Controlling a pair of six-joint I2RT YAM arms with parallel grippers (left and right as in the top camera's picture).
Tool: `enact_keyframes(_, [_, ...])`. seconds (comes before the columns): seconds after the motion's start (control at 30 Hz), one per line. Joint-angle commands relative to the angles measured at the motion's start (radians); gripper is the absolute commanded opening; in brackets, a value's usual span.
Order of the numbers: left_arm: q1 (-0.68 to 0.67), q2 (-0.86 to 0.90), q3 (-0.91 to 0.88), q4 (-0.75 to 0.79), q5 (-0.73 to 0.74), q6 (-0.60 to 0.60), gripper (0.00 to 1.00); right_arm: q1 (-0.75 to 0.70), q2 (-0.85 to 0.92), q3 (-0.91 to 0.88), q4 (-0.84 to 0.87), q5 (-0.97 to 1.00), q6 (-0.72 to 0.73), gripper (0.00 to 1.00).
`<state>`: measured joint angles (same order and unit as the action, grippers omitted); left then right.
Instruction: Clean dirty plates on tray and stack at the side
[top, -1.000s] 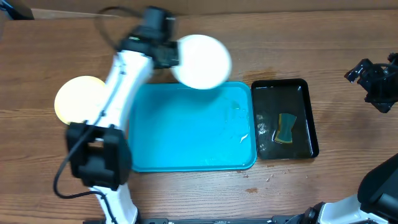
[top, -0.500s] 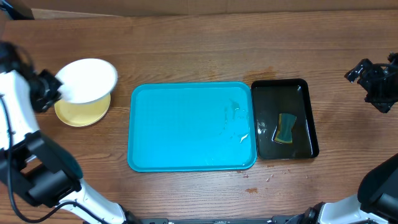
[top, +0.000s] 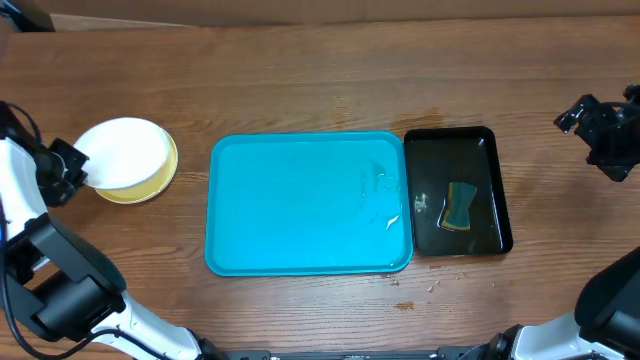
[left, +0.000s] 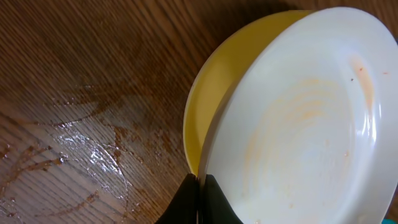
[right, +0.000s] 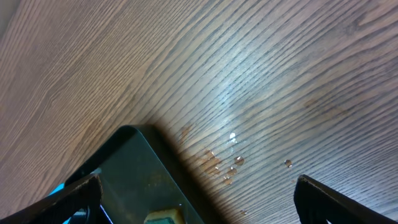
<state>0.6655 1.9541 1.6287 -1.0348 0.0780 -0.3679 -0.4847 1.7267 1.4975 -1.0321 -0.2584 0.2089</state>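
I see a small black rectangular plastic tray (top: 485, 160) on the brown wood-grain table (top: 300, 80). A yellow-and-teal sponge (top: 460, 205) lies inside it, and water droplets (right: 233, 160) bead just beside its corner.

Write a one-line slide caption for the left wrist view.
Left gripper pinches the rim of a smeared round white plate over a pale yellow plate on the wet wooden table.

White plate (top: 120, 152), faintly orange-smeared, is clamped at its rim in my left gripper (left: 199, 190), overlapping the pale yellow plate (top: 155, 185) beneath. Cyan tray (top: 300, 210) lies flat to their right, wet near its right edge
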Motion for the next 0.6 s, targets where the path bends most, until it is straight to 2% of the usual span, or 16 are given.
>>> enact_keyframes(0.0, [-0.008, -0.030, -0.003, 0.007, -0.011, -0.010, 0.04, -0.003, -0.010, 0.008, 0.006, -0.005, 0.001, 1.00])
enact_keyframes(0.17, [-0.008, -0.030, -0.003, 0.013, -0.010, -0.010, 0.05, -0.003, -0.010, 0.008, 0.006, -0.005, 0.001, 1.00])
enact_keyframes(0.2, [-0.008, -0.030, -0.003, 0.013, -0.011, -0.010, 0.17, -0.003, -0.010, 0.008, 0.006, -0.005, 0.001, 1.00])
enact_keyframes(0.27, [-0.007, -0.030, -0.003, 0.013, -0.010, -0.009, 0.54, -0.003, -0.010, 0.008, 0.006, -0.005, 0.001, 1.00])
enact_keyframes(0.3, [-0.006, -0.030, -0.003, 0.013, -0.008, 0.002, 0.61, -0.003, -0.010, 0.008, 0.006, -0.005, 0.001, 1.00])
enact_keyframes(0.37, [-0.006, -0.031, 0.001, 0.015, 0.003, 0.015, 0.72, -0.003, -0.010, 0.008, 0.006, -0.005, 0.001, 1.00])
enact_keyframes(0.43, [-0.006, -0.033, 0.018, 0.014, 0.064, 0.051, 0.78, -0.003, -0.010, 0.008, 0.006, -0.005, 0.001, 1.00])
enact_keyframes(0.57, [-0.011, -0.053, 0.061, 0.014, 0.340, 0.145, 0.79, -0.003, -0.010, 0.008, 0.006, -0.005, 0.001, 1.00])
